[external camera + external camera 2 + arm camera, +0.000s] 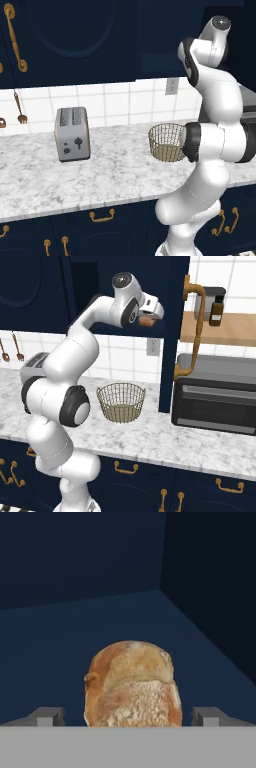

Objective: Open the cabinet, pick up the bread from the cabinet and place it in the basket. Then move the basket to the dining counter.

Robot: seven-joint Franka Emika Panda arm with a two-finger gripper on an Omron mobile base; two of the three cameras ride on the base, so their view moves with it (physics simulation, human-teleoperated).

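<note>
Reading from the left, we see a grey toaster point(72, 134) standing on the marble tabletop point(115, 175), well apart from the brass wire basket point(121, 401), which sits upright and empty further right, below the open navy cabinet point(176, 331); a dark oven point(215, 401) stands at the far right. Our arm reaches up into that cabinet, and the pincer point(129, 716) is spread wide, pinching nothing. The bread point(132, 684) lies on the cabinet's dark shelf point(45, 657), straight ahead of the pincer and centred between the two fingertips point(47, 716), which stand to either side of it without touching, as far as we can tell. From the right base view the roll shows as a small brown patch just beside the hand. We judge it light, with a firm, floury crust over a soft crumb, so it should not slip but could dent under a hard squeeze. We would take it across its broad middle, on the two rounded flanks, closing gently once the fingers are alongside them.
</note>
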